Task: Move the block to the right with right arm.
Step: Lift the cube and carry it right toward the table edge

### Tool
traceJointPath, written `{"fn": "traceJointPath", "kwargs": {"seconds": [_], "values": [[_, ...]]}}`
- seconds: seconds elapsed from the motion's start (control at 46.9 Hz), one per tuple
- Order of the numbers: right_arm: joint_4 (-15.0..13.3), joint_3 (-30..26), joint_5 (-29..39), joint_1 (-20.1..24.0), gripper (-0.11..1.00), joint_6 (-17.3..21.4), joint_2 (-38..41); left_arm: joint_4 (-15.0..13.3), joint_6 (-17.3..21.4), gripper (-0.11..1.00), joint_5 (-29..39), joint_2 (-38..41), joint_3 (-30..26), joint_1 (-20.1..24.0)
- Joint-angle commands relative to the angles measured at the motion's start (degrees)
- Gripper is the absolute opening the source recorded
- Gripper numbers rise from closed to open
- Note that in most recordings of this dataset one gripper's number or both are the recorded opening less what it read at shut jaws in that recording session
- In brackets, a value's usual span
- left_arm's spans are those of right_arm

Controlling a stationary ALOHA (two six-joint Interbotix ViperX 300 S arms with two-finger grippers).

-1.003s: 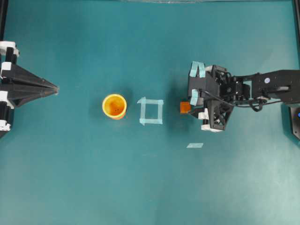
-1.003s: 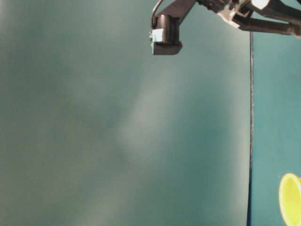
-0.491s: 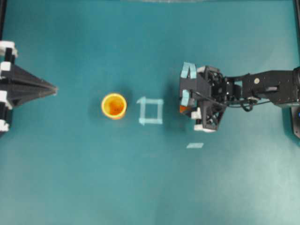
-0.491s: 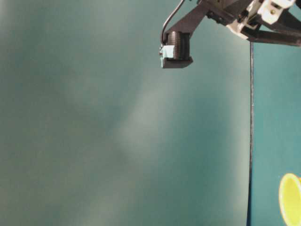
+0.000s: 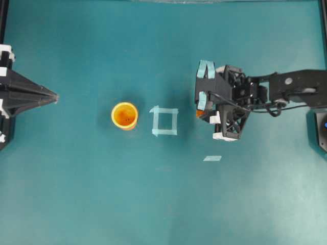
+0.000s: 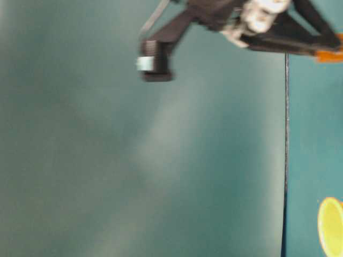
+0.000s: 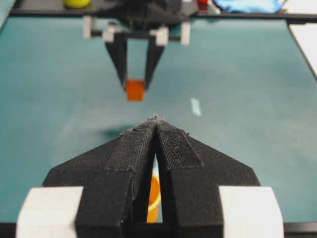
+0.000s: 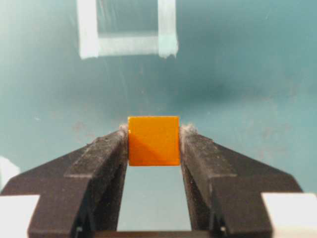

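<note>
Two grippers in view. Right gripper (image 8: 153,144) pinches the block (image 8: 153,141) between its two fingertips, pads pressed flat on the cube's two opposite sides; wrist view shows the orange face square-on, gripped right at the tips. Landmark: the tape square (image 5: 164,121) on the teal table (image 5: 102,194). In the overhead view the block (image 5: 200,113) is just to the right of the tape square, mostly hidden under the right arm (image 5: 286,92), only a sliver of orange showing beside the blue-taped fingers. From the left wrist camera the block (image 7: 134,90) sits between the far gripper's finger tips (image 7: 134,87), a dark shadow on the table nearer the camera; whether it touches the surface cannot be told. In the table-level view the block (image 6: 328,55) shows as an orange bit at the tip of the blurred arm. Cup (image 5: 124,115) stands upright to the left of the tape square, near it, not touching. A short tape strip (image 5: 212,158) lies below-right of the square. Left gripper (image 7: 155,124) is pressed together, empty, well left of the cup (image 5: 55,96).
</note>
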Motion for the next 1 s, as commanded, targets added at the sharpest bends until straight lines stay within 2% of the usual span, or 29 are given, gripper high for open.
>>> {"fn": "traceJointPath", "kwargs": {"seconds": [0.0,0.171,0.32,0.704,0.982], "values": [[0.0,-2.9,3.78,0.09,0.4,0.0,-3.69,0.18,0.0,0.0,-0.18,0.26,-1.85,0.18],[0.09,-4.48,8.0,0.09,0.4,0.0,-7.03,0.18,0.0,0.0,-0.18,0.53,-1.76,0.18],[0.09,-4.31,7.65,0.18,0.4,0.0,-10.02,0.18,0.0,0.0,-0.18,0.53,-1.76,0.18],[0.79,3.34,0.0,0.44,0.4,0.09,-20.21,0.18,0.0,0.0,-0.18,0.18,-1.85,0.18],[1.49,8.44,3.25,0.44,0.4,0.09,-29.62,0.18,0.0,0.0,0.0,0.44,-1.76,0.18]]}}
